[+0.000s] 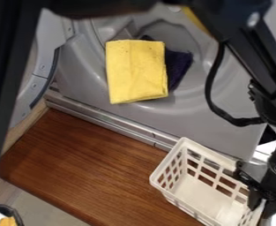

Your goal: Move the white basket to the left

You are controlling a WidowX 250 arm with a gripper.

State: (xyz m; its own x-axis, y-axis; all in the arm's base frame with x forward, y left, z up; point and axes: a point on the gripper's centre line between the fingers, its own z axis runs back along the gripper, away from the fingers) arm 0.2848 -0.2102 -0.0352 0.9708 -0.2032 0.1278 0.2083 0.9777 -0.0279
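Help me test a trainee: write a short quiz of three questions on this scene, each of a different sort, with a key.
1. Fill in the missing word: the yellow cloth partly covers a ____ cloth.
2. Which is the gripper nearest to? a) the yellow cloth b) the white basket c) the cloth partly covered by it
3. True or false: the yellow cloth lies inside the white basket.

Key: 1. dark; 2. b; 3. false

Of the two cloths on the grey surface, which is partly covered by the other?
The dark purple cloth: it pokes out at the top and right from under the yellow cloth, which shows whole.
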